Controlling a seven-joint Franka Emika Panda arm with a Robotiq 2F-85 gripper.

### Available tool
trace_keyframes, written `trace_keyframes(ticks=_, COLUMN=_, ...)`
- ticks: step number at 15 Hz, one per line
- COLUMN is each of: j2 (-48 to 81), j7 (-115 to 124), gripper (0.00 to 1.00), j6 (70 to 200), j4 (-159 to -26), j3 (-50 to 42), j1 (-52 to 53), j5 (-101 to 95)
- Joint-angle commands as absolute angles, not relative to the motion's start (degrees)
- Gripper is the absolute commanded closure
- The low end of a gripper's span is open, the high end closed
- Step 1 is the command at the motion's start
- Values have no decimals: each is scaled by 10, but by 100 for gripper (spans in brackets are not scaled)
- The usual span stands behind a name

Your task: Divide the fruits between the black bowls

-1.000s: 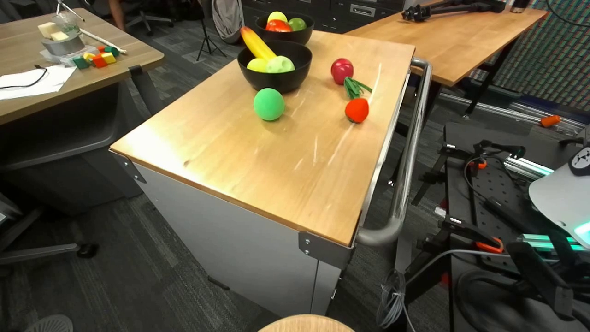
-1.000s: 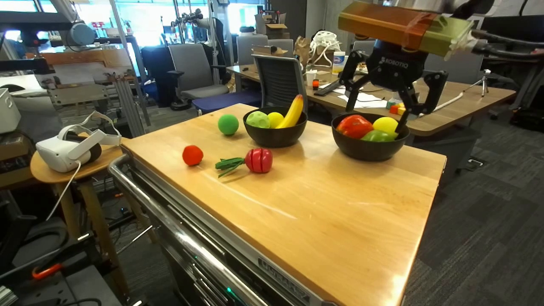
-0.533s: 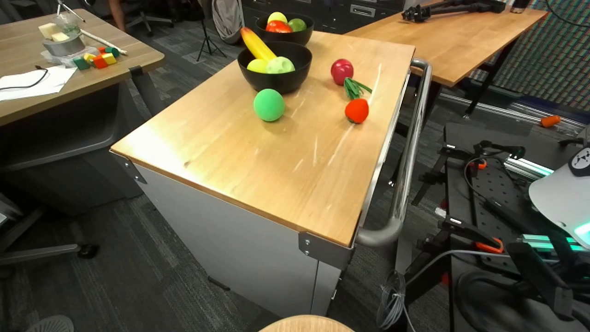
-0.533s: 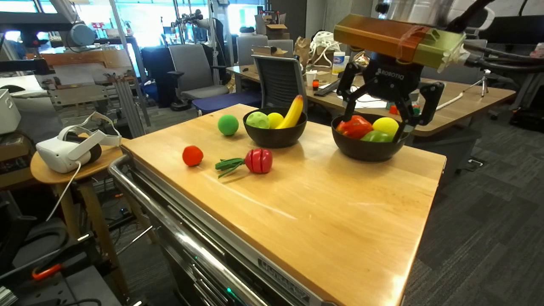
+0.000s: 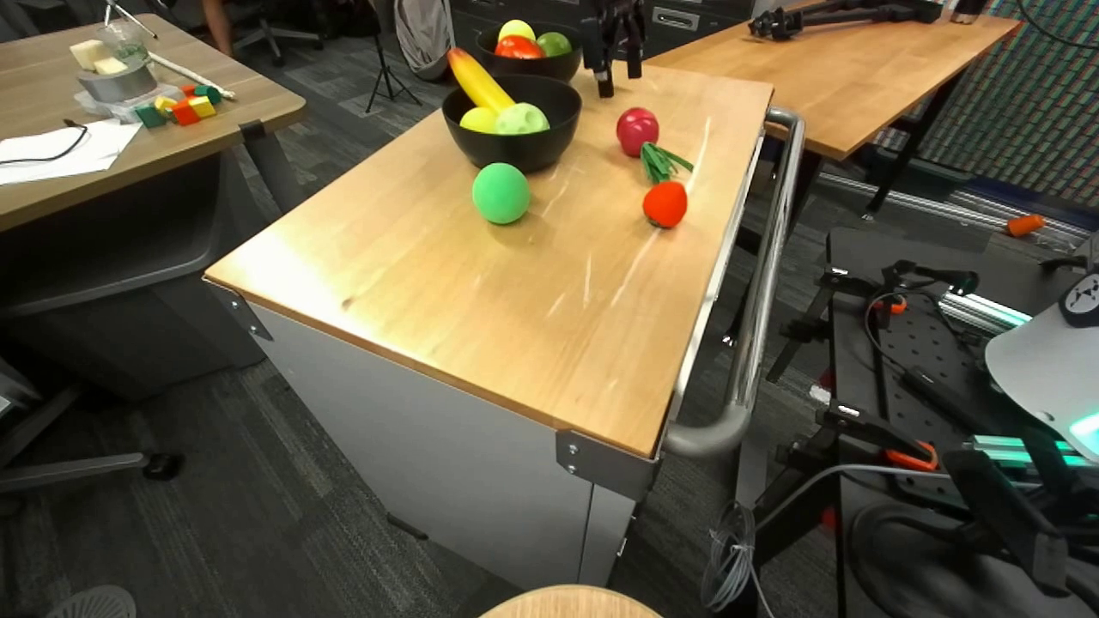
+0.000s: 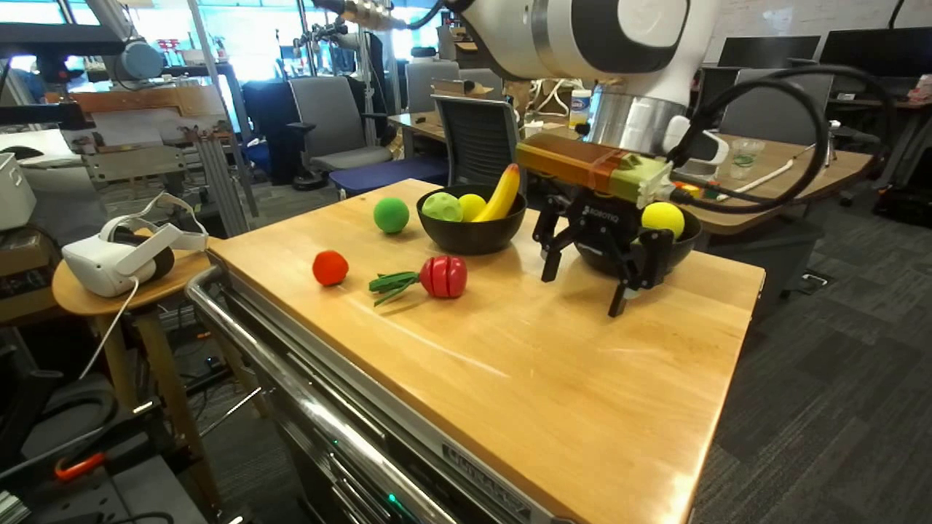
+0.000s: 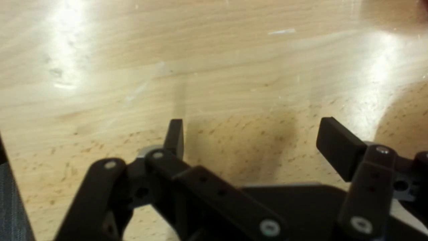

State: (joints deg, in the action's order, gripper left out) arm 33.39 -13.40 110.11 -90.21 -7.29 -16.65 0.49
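Note:
My gripper (image 6: 584,291) stands open with nothing between its fingers, low over the wooden tabletop beside one black bowl (image 6: 688,244), which it partly covers. In the wrist view the gripper (image 7: 250,134) spans only bare wood. That bowl holds a yellow fruit (image 6: 662,218), a red one (image 5: 519,48) and a green one (image 5: 554,45). Another black bowl (image 6: 473,236) contains a banana (image 6: 502,195), a yellow fruit (image 6: 472,207) and a pale green one (image 6: 441,207). Loose on the table lie a green ball (image 6: 391,215), an orange-red round piece (image 6: 330,268) and a red sliced piece with green leaves (image 6: 444,277).
A metal handle rail (image 6: 313,397) runs along one table edge. Beyond that edge, a stool (image 6: 73,291) carries a white headset (image 6: 120,255). The arm (image 6: 582,36) and its looped cable (image 6: 823,138) hang above the table. Another table (image 5: 258,94) with small blocks stands apart.
My gripper has swung from above the bowl with the red fruit to the bare tabletop beside it, and lower, coming into the first exterior view. It stays open; the fruits have not moved.

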Motion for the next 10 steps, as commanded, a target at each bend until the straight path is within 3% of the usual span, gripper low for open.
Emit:
trace_keyframes(ticks=1, j2=328, j7=-119, gripper=0, j6=1162, j4=-938, j3=-68, j1=-156, j5=8)
trace_keyframes(ticks=10, j2=304, j7=-135, gripper=0, j6=1167, j4=-961, j3=-66, j1=-155, j5=4)
